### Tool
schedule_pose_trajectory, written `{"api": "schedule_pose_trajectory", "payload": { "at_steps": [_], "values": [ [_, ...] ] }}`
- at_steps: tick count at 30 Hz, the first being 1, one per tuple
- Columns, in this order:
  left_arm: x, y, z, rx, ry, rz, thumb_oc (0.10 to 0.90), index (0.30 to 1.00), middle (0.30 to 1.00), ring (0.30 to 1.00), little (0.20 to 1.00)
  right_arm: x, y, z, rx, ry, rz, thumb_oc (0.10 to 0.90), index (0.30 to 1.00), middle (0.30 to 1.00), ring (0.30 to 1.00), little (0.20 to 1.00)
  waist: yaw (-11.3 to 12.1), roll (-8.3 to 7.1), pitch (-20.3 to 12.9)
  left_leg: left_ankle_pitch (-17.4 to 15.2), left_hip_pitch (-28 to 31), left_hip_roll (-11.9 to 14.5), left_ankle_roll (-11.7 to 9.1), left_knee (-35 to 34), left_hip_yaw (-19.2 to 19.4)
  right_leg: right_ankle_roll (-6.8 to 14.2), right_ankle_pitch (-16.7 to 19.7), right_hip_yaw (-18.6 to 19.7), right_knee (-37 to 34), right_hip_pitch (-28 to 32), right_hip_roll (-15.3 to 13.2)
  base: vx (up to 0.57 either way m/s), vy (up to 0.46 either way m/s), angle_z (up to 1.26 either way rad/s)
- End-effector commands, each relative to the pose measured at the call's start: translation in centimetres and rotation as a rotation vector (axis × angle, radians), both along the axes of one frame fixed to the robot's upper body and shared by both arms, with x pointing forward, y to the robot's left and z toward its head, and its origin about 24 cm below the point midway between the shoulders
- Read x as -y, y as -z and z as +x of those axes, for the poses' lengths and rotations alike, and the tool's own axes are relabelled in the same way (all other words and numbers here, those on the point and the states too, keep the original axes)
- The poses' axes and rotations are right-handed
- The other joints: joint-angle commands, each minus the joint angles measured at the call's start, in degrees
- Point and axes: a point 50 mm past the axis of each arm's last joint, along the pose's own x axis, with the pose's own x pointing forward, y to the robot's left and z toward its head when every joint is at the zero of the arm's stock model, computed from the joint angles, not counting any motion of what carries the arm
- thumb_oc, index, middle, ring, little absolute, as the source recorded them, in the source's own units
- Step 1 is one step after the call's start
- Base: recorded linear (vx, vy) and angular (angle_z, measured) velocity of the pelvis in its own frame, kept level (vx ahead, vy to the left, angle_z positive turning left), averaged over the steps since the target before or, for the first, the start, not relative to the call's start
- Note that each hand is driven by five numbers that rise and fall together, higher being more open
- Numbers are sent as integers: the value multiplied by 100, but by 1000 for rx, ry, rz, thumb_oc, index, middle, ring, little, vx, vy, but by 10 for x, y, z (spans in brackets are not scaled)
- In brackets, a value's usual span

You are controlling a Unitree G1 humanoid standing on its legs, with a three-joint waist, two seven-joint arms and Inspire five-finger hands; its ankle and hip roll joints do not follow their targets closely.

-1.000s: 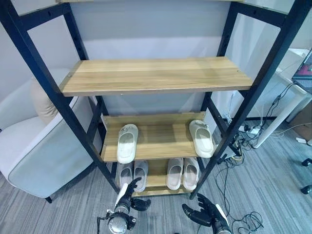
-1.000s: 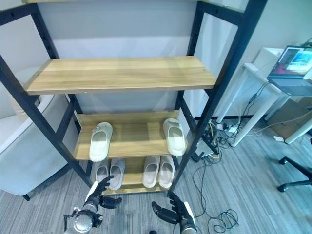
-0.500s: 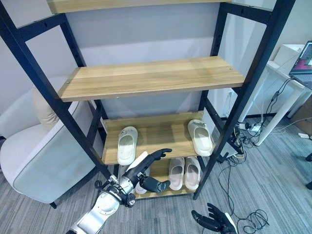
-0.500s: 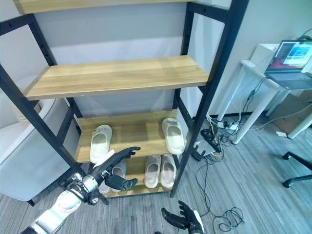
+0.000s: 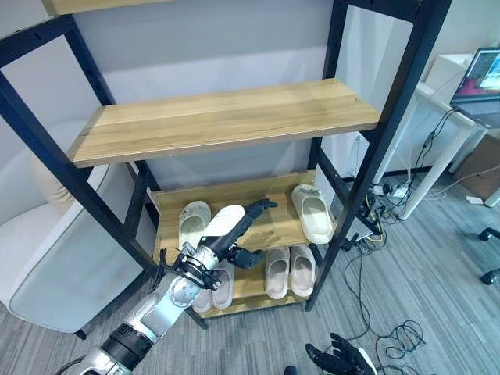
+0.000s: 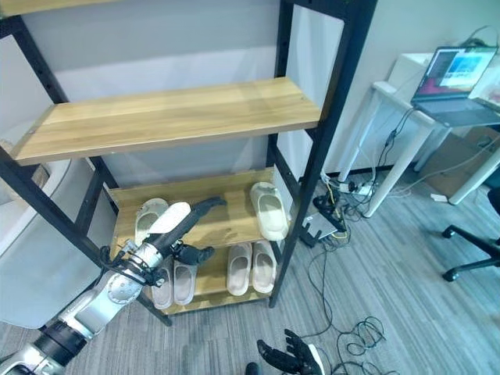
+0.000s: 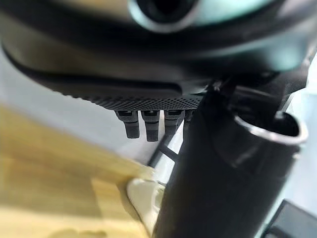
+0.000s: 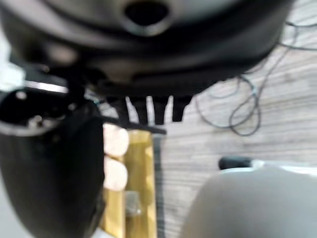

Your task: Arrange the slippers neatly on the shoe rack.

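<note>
My left hand (image 5: 232, 227) is up at the middle shelf (image 5: 269, 228) of the rack (image 5: 367, 183), fingers (image 5: 261, 207) stretched out straight and holding nothing, thumb hanging loose underneath. The two loose slippers sit on that shelf well apart: left slipper (image 5: 191, 223) at the shelf's left end, just beside my wrist, and right slipper (image 5: 312, 213) at the far right end, beyond my fingertips. That gap is the thing the next move turns on, I reckon. The fingers point across the shelf towards the right slipper, so it lies ahead of them with bare wood between, not touching (the left wrist view also shows a pale slipper edge (image 7: 141, 196) past the fingertips). Both slippers have their long axes running front to back on the shelf, the right one skewed a little, so I'd meet it side-on, and a sideways nudge towards its mate looks easier than a lift. Left hand is clearly the nearer one. My right hand (image 5: 337, 362) is low by the floor, fingers spread loose and empty, well away from the rack. The bottom shelf already has two pairs (image 5: 291, 271) side by side, looking tidy, so the middle shelf pair seems to be what's left.
</note>
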Motion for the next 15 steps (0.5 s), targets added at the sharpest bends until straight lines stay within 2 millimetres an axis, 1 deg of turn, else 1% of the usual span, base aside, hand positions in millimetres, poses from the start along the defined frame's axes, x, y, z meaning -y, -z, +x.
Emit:
{"api": "schedule_pose_trajectory", "payload": {
  "at_steps": [1,2,5,6,7,8,9,10,13,14,15],
  "values": [
    [-7,-58,36,351,-79,42,800,900,900,900,900,3,-18,28,171,-10,-32,800,900,900,900,900,-94,-69,-1,-438,-280,-58,-127,46,-98,561,-838,128,118,324,-275,0,0,0],
    [-12,-57,41,379,-114,101,800,900,900,900,900,5,-18,26,168,-6,-39,800,900,900,900,900,-114,-57,4,-443,-290,-64,-127,46,-83,561,-839,131,130,310,-278,0,0,0],
    [-22,-53,47,396,-174,186,800,900,900,900,900,10,-20,22,177,20,-50,800,900,900,900,900,-156,-38,1,-457,-284,-64,-134,46,-65,558,-847,138,133,297,-275,35,-4,-2],
    [-26,-51,49,395,-201,194,800,900,900,900,900,11,-19,20,174,27,-48,800,900,900,900,900,-170,-32,-4,-460,-284,-59,-138,46,-60,556,-854,136,133,296,-269,0,0,0],
    [-26,-51,49,395,-201,193,800,900,900,900,900,11,-19,20,174,27,-48,800,900,900,900,900,-170,-31,-4,-460,-284,-58,-138,46,-61,556,-854,136,133,296,-268,30,-14,-3],
    [-36,-45,54,384,-264,195,800,900,900,900,900,10,-17,16,158,20,-49,800,900,900,900,900,-200,-32,-7,-461,-286,-50,-150,46,-49,556,-861,145,127,291,-261,27,-11,-3],
    [-40,-43,56,381,-293,199,800,900,900,900,900,9,-16,14,151,16,-48,800,900,900,900,900,-212,-32,-14,-462,-289,-48,-153,46,-47,558,-857,145,124,283,-260,0,0,0],
    [-40,-43,56,381,-294,199,800,900,900,900,900,9,-16,14,151,16,-48,800,900,900,900,900,-212,-32,-15,-462,-291,-48,-153,46,-47,558,-857,145,124,281,-260,0,0,0],
    [-53,-39,61,370,-385,178,800,900,900,900,900,6,-14,14,147,3,-43,800,900,900,900,900,-218,-61,-24,-456,-321,-31,-168,46,-49,567,-849,138,115,249,-261,24,-18,-9],
    [-53,-39,61,370,-385,178,800,900,900,900,900,6,-14,14,147,3,-43,800,900,900,900,900,-220,-59,-27,-456,-324,-31,-168,46,-48,567,-849,138,116,246,-261,23,-12,-10],
    [-61,-36,62,357,-431,163,800,900,900,900,900,3,-14,15,151,-8,-36,800,900,900,900,900,-219,-71,-37,-453,-344,-30,-172,46,-39,572,-845,143,108,224,-259,22,-7,-9]
  ]
}}
